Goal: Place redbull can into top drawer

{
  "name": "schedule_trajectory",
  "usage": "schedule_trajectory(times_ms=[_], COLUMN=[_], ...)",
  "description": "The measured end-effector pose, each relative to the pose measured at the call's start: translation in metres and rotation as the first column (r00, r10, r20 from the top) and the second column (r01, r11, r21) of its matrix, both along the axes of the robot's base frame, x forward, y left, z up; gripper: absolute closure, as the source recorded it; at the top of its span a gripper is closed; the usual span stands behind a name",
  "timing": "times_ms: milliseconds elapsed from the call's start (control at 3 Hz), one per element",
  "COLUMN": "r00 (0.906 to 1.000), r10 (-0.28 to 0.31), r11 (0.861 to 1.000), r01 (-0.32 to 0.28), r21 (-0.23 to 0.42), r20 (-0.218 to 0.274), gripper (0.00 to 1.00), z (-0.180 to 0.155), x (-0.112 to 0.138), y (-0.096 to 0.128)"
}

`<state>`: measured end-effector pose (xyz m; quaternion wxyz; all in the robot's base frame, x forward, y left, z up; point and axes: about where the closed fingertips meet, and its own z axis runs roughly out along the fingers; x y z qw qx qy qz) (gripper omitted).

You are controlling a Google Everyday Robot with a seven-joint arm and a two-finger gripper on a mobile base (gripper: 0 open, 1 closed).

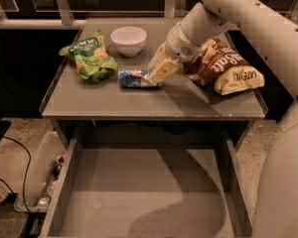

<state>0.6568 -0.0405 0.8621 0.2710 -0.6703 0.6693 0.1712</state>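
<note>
The redbull can lay on the table, not yet lifted; the top drawer stood open at 6 o'clock, without it. The gripper met the can's 3 o'clock end; whether it clasped could not be told.

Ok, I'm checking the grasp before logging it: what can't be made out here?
Camera view: the redbull can has its right end hidden by the gripper, low over the table.
Camera view: the top drawer has its front cut off by the lower edge.
Camera view: the brown bag is partly covered by the arm.

Matt plastic gripper at glossy metal redbull can
</note>
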Motion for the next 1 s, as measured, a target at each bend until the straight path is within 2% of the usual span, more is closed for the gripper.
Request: schedule_trajectory(times_ms=[333,667,1000], r00=[1.0,0.9998,0.9998], r10=[0.0,0.002,0.003], r11=[1.0,1.0,1.0], r01=[0.0,-0.002,-0.003], r21=[0.0,-0.003,-0.003], r20=[0.0,-0.019,-0.019], gripper=[0.12,0.0,0.0], z=[0.0,-0.01,-0.01], x=[0.0,0.002,0.002], y=[0.0,0.003,0.003])
